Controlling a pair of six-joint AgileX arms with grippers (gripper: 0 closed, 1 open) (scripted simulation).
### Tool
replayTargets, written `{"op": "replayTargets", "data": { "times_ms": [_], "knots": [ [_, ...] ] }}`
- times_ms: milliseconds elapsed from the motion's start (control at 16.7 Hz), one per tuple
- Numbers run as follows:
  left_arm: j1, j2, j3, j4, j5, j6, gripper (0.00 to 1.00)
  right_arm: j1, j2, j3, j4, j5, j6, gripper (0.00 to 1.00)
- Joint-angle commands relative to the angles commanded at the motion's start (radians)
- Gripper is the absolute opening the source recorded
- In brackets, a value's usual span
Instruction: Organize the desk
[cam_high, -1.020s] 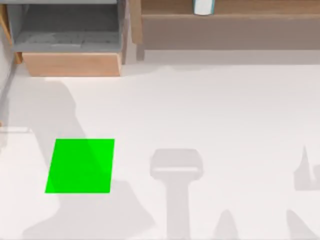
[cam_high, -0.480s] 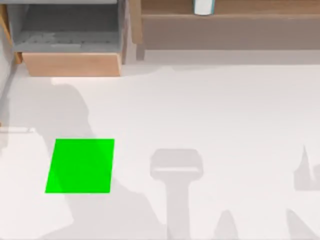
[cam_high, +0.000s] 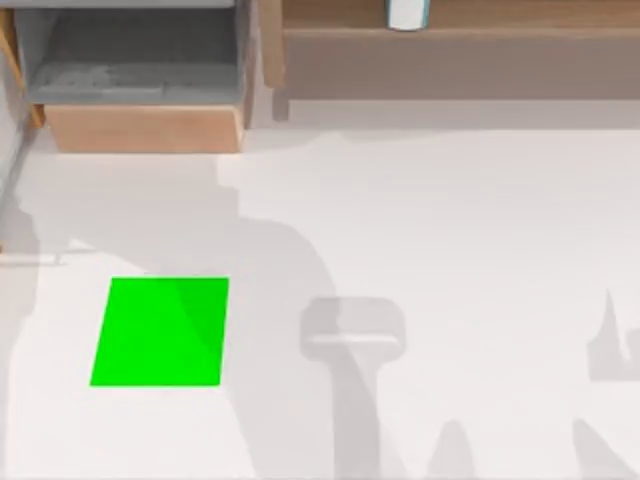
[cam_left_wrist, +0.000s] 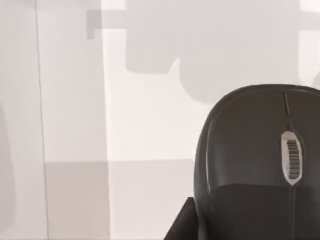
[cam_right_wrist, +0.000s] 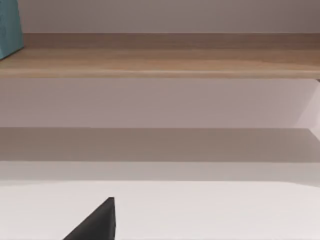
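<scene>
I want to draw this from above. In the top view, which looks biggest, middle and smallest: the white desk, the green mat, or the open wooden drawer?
1. The desk, by far the largest.
2. The open wooden drawer, partly cut off by the picture's edge.
3. The green mat, smallest, though not far behind the drawer.

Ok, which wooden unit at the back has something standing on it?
The long shelf at back right: a small white container stands on it. The box at back left is shorter, with a grey inside.
</scene>
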Motion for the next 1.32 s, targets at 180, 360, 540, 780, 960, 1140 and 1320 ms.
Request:
{"op": "replayTargets", "data": {
  "times_ms": [180,360,540,780,960,1140,1320],
  "knots": [
    [-0.029,-0.122,-0.11,0.031,0.015,-0.058,0.0,0.0,0.0,0.0,0.0,0.0,0.0,1.0],
    [-0.076,-0.232,-0.241,0.063,0.024,-0.134,0.0,0.0,0.0,0.0,0.0,0.0,0.0,1.0],
    [-0.158,-0.325,-0.378,0.102,0.019,-0.229,0.0,0.0,0.0,0.0,0.0,0.0,0.0,1.0],
    [-0.311,-0.399,-0.562,0.176,-0.011,-0.371,0.0,0.0,0.0,0.0,0.0,0.0,0.0,1.0],
    [-0.43,-0.422,-0.704,0.237,-0.046,-0.48,0.0,0.0,0.0,0.0,0.0,0.0,0.0,1.0],
    [-0.535,-0.428,-0.845,0.299,-0.084,-0.587,0.0,0.0,0.0,0.0,0.0,0.0,0.0,1.0],
    [-0.621,-0.428,-0.967,0.355,-0.115,-0.68,0.0,0.0,0.0,0.0,0.0,0.0,0.0,1.0]
  ]
}}
